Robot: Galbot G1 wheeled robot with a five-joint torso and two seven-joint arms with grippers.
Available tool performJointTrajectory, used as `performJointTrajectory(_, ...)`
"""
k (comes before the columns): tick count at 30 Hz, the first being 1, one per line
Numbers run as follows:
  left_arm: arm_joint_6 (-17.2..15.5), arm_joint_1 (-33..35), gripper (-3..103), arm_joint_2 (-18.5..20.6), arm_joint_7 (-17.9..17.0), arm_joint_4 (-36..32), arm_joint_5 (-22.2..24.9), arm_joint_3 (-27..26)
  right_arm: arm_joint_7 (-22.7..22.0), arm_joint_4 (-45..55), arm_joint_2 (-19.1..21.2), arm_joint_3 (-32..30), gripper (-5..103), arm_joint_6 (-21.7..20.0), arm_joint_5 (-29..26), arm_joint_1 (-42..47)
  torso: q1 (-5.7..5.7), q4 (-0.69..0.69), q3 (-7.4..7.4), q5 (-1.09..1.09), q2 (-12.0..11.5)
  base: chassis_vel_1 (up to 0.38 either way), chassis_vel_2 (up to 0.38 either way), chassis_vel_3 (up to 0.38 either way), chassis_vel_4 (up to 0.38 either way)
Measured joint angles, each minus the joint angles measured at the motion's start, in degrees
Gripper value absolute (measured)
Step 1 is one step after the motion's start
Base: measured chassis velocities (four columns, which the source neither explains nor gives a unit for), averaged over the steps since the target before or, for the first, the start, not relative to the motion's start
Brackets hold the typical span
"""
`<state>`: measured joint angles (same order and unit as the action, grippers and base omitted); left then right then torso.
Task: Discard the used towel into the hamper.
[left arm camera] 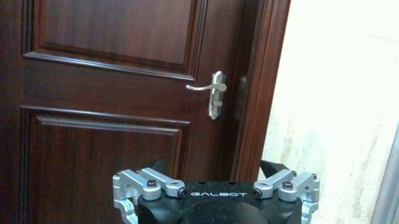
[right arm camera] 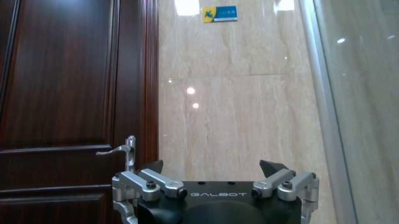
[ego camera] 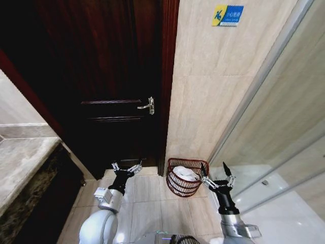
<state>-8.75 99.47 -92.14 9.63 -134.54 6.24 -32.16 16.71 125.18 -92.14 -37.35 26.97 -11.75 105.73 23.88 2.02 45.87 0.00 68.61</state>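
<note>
Both jaws spread: one towel (ego camera: pixel 185 173) in one hamper (ego camera: pixel 179 187).

"GALBOT" on left hand (left arm camera: pixel 215 193), right hand (right arm camera: pixel 215 194); blue-yellow wall sign (ego camera: pixel 227 15) unreadable.

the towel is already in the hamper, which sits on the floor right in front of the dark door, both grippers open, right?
Not quite. In the head view the hamper, with the white towel inside, stands against the tiled wall beside the door, not in front of it. The left gripper and right gripper are open.
</note>
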Motion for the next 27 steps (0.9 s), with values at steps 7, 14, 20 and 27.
performJointTrajectory(7, 0.0, 0.0, 100, 0.0, 0.0, 0.0, 0.0, 0.0, 0.0, 0.0, 0.0, 0.0, 100, 0.1, 0.0, 0.0, 0.01, 0.0, 0.0, 0.0, 0.0, 0.112, -0.113, -0.112, 0.114)
performJointTrajectory(14, 0.0, 0.0, 100, 0.0, 0.0, 0.0, 0.0, 0.0, 0.0, -0.3, 0.0, 0.0, 100, 0.7, -0.1, -0.1, -0.03, 0.0, -0.01, 0.0, 0.0, 0.172, -0.166, -0.186, 0.167)
performJointTrajectory(20, 0.0, 0.0, 100, 0.0, 0.0, 0.0, 0.0, 0.0, 0.0, -0.4, 0.0, -0.1, 100, 2.3, -0.3, -0.6, -0.03, 0.01, -0.01, 0.0, 0.0, 0.075, -0.046, -0.078, 0.066)
performJointTrajectory(27, 0.0, 0.0, 100, 0.0, 0.0, 0.0, 0.0, 0.0, 0.1, 0.6, 0.0, -0.5, 100, 2.7, 0.2, -0.5, 0.04, 0.01, 0.01, 0.0, 0.0, -0.05, 0.039, 0.052, -0.046)
